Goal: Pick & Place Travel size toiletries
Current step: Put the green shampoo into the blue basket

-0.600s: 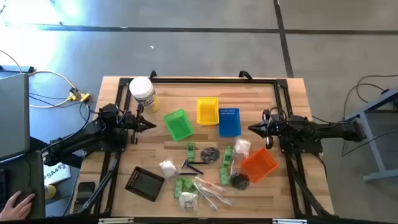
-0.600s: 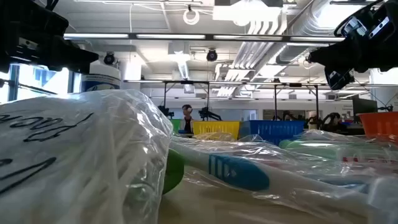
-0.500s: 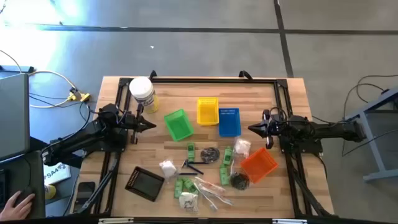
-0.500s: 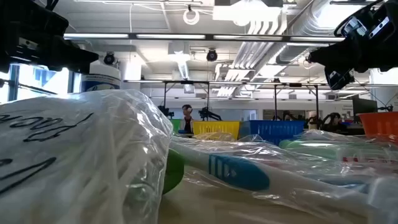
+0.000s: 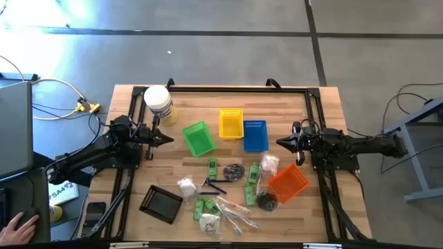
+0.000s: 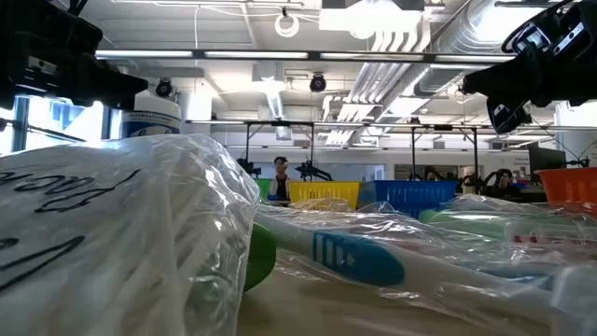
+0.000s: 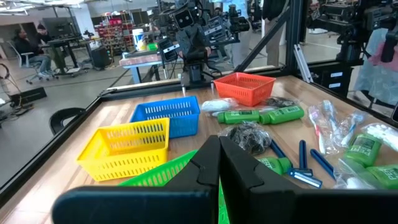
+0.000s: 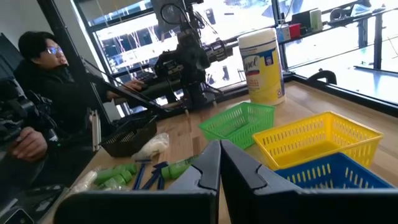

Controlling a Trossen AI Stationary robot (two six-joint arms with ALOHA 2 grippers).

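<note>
Wooden worktop (image 5: 325,104) with the whole job not yet started, by the look of it. Both arms sit parked facing each other across the middle: the left jaws (image 5: 169,139) are clenched on nothing, tip pointing at the green basket (image 5: 199,138) just ahead of them, and the right jaws (image 5: 280,143) are pinched shut and empty too, aimed at the blue basket (image 5: 255,134) right in front. The yellow basket (image 5: 230,123) sits between those two, and the baskets are probably lined up there so either arm can drop into them without reaching far.

The toiletries are all loose on the worktop, off to the near side of both jaws: green tubes (image 5: 252,177), a dark round piece (image 5: 233,171), dark blue razors (image 5: 216,183), white packets (image 5: 186,186) and wrapped toothbrushes (image 5: 234,211). None sits inside a basket yet, as far as the top view shows. The orange basket (image 5: 288,183) stands beside the pile, nearer the right jaws, with a dark bundle (image 5: 266,200) touching its edge. A black tray (image 5: 161,203) lies on the left arm's side, and a big white tub (image 5: 158,102) stands behind the left jaws, out of the way.

The pile looks scattered on purpose so each piece can be grabbed singly, though the wrapped ones overlap and could be fiddly.

A person's hand (image 5: 21,226) rests off the worktop's corner.
</note>
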